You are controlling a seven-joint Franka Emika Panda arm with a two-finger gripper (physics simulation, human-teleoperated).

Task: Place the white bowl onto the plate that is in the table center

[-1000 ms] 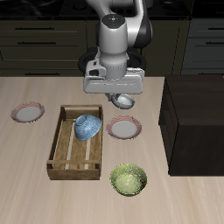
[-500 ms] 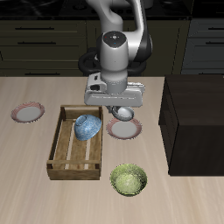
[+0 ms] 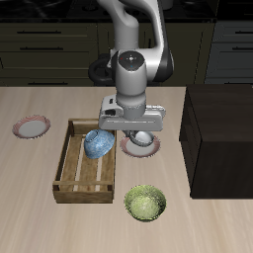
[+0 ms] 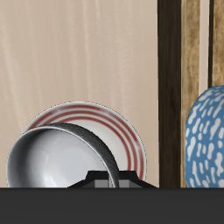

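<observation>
Nearest the counter's front edge sits a green bowl, alone. Just behind it, a wooden tray w/ a blue bowl in its back part. Beside the tray, mid-counter: the plate, partly hidden under the white bowl. Hand's clenched on the white bowl, gripping its rim; wrist view shows the bowl directly over the plate, covering pt of it – contact or a gap, can't tell. Farther back near the counter's edge, a 2nd plate. A black cabinet stands on the other side of the arm.
</observation>
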